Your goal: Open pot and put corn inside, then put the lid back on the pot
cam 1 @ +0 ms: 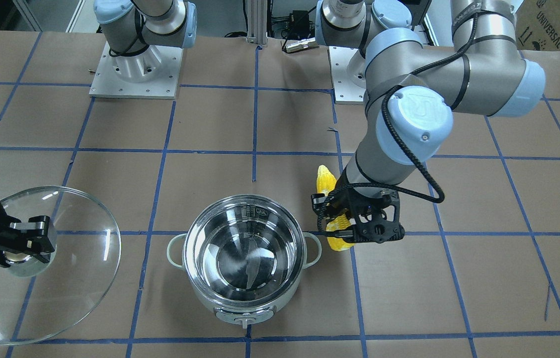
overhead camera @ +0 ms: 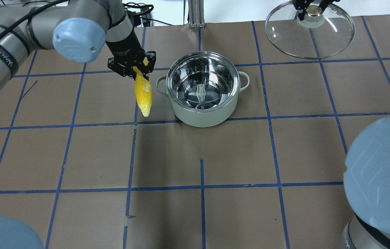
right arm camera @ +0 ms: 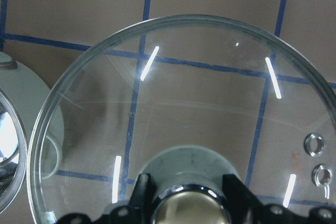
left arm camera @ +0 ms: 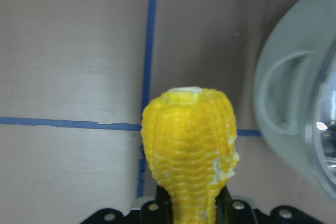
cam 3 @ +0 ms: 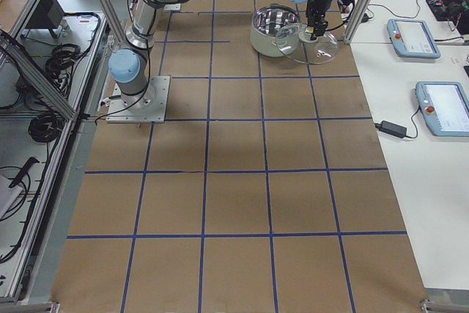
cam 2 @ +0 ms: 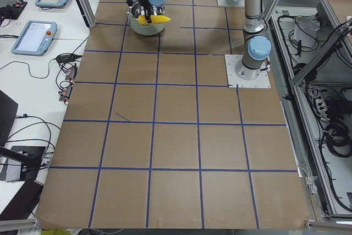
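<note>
The left claw (overhead camera: 133, 68) is clamping the middle of the corn (overhead camera: 143, 92) and holding it out roughly level, just beside the pot (overhead camera: 201, 117) on the robot's left, close to a loop handle (overhead camera: 160, 85). The right claw (overhead camera: 314, 9) is gripping the knob of the lid (overhead camera: 323, 43), carrying it off the pot's opposite side and clear of the mouth.

The worry, I'd say, is the corn's length. Gripped near the middle, it could sag or twist in the jaws. Going in flat, it might bridge the rim or clip that handle and nudge the pot. Tipping it nose-down looks safer.

The mouth is standing fully open and empty. The tabletop (overhead camera: 215, 155) on the robot's side of the pot is giving swinging room.
</note>
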Controlling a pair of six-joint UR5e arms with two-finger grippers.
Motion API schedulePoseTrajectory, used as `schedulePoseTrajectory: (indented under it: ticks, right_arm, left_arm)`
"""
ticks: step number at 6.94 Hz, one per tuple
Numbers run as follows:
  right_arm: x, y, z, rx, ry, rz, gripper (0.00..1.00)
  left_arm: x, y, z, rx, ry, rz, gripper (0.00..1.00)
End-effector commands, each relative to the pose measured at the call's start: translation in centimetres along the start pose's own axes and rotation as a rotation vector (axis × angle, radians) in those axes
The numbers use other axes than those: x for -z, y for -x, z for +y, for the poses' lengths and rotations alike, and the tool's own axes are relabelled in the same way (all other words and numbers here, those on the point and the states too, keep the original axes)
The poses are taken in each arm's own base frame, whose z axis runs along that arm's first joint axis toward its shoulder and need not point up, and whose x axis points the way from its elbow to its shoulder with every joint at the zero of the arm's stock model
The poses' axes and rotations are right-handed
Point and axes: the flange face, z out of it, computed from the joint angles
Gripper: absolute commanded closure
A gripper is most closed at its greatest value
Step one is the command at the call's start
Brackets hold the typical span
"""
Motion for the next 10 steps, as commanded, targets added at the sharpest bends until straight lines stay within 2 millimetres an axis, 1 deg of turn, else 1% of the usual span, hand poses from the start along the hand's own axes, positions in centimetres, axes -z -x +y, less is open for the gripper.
schedulePoseTrajectory:
  ticks: [1, 2, 3, 4, 5, 6, 7, 8, 9, 10]
  right_arm:
    - [0.2, 0.0, 0.1, -0.005, -0.007, -0.013, 0.93]
    - [0.6, 0.1, 0.2, -0.01, -0.011, -0.013, 0.93]
    - [0.6, 0.1, 0.2, -0.01, -0.013, -0.014, 0.93]
    - [0.6, 0.0, 0.2, -0.012, -0.012, -0.015, 0.93]
    - [0.7, -0.1, 0.3, -0.012, -0.012, -0.015, 0.93]
    - [0.7, -0.1, 0.3, -0.012, -0.012, -0.015, 0.93]
    - [0.9, -0.1, 0.4, -0.012, -0.015, -0.014, 0.93]
    - [1.1, 0.0, 0.4, -0.01, -0.018, -0.013, 0.93]
    - [1.3, 0.1, 0.6, -0.01, -0.018, -0.013, 0.93]
    - [1.6, 0.1, 0.7, -0.012, -0.022, -0.012, 0.93]
  left_arm:
    - [0.3, -6.8, -1.5, 0.007, -0.04, 0.014, 0.91]
    - [-1.3, -9.4, -1.9, -0.018, -0.034, 0.003, 0.91]
    - [-3.0, -10.8, -3.0, -0.05, -0.059, 0.006, 0.91]
    - [-3.6, -11.8, -3.6, -0.062, -0.084, 0.014, 0.91]
    - [-3.5, -12.1, -3.7, -0.058, -0.088, 0.019, 0.91]
    - [-4.7, -12.9, -3.2, -0.072, -0.065, 0.007, 0.44]
    - [-6.2, -13.9, -3.0, -0.088, -0.051, -0.002, 0.22]
    - [-6.9, -14.4, -2.8, -0.093, -0.044, -0.006, 0.01]
    - [-6.7, -14.6, -2.3, -0.099, -0.038, -0.009, 0.0]
    - [-5.7, -14.5, -2.0, -0.104, -0.046, -0.004, 0.0]
